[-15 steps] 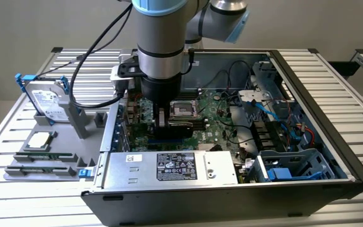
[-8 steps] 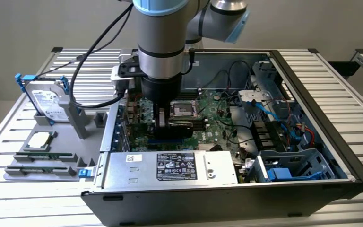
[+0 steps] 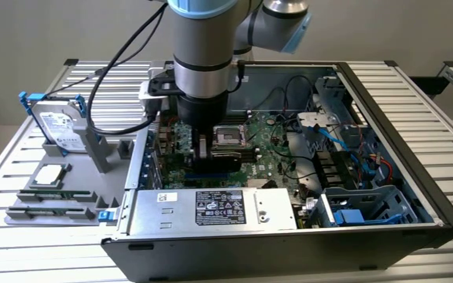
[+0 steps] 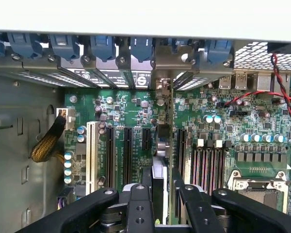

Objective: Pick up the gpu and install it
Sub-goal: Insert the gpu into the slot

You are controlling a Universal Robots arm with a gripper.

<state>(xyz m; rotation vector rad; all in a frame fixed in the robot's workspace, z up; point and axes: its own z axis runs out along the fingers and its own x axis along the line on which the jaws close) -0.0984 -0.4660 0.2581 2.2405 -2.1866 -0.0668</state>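
The gpu [image 4: 160,141] appears edge-on in the wrist view, a thin upright card with a silver bracket end toward the case's rear slot covers. My gripper [image 4: 162,194] is opening around it, one black finger on each side. The card stands over the green motherboard [image 4: 131,111], in line with the black expansion slots [image 4: 127,150]; whether it touches a slot I cannot tell. In the exterior view my gripper [image 3: 210,154] reaches down into the open computer case [image 3: 400,147], with the gpu's dark body [image 3: 228,157] just below the wrist.
A grey stand at the exterior view's left holds a hard drive in blue rails [image 3: 57,130], a silver chip [image 3: 49,174] and memory sticks [image 3: 49,194]. Inside the case are the power supply [image 3: 210,209], CPU socket [image 3: 230,135], loose cables [image 3: 329,135] and a drive cage [image 3: 368,203].
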